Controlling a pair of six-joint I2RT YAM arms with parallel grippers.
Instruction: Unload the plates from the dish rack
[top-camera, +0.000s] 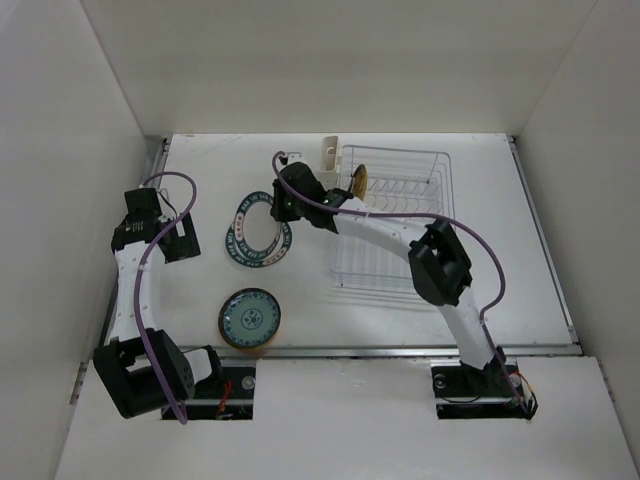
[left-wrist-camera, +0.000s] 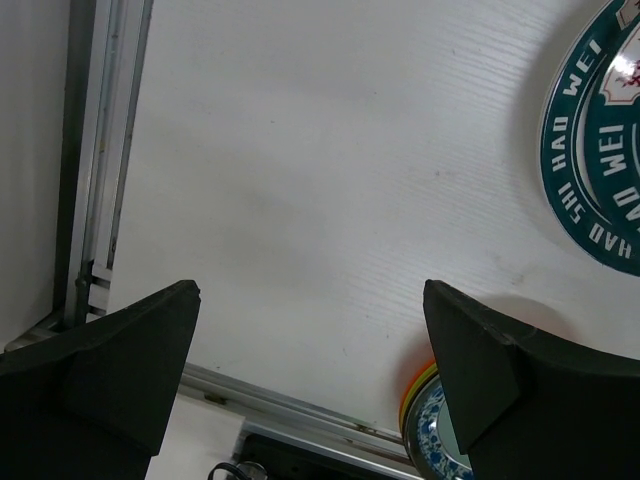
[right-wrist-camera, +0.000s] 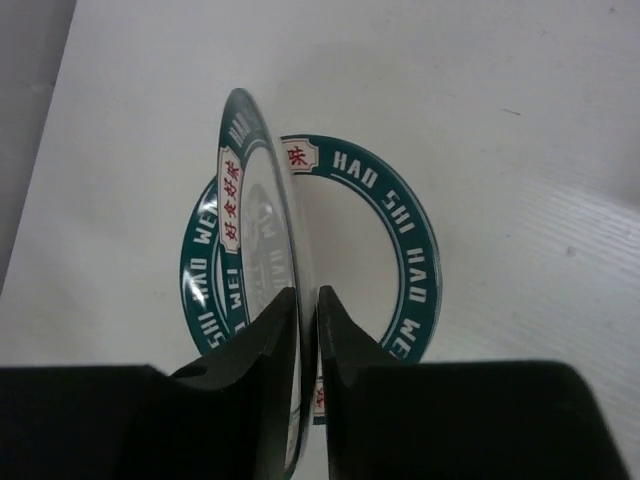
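Note:
My right gripper (right-wrist-camera: 308, 295) is shut on the rim of a white plate with a dark teal rim (right-wrist-camera: 262, 180), held on edge just above a matching teal-rimmed plate (right-wrist-camera: 400, 230) lying flat on the table. From above, the right gripper (top-camera: 285, 200) is over that flat plate (top-camera: 245, 245), left of the dish rack (top-camera: 395, 215). An amber-yellow patterned plate (top-camera: 358, 181) stands in the rack. My left gripper (left-wrist-camera: 310, 290) is open and empty, left of the plates (top-camera: 180, 240).
A stack of plates (top-camera: 250, 320) with a blue-patterned one on top and orange and yellow ones beneath sits near the front edge; it also shows in the left wrist view (left-wrist-camera: 425, 420). A cream utensil cup (top-camera: 330, 157) is on the rack's far left corner. White walls enclose the table.

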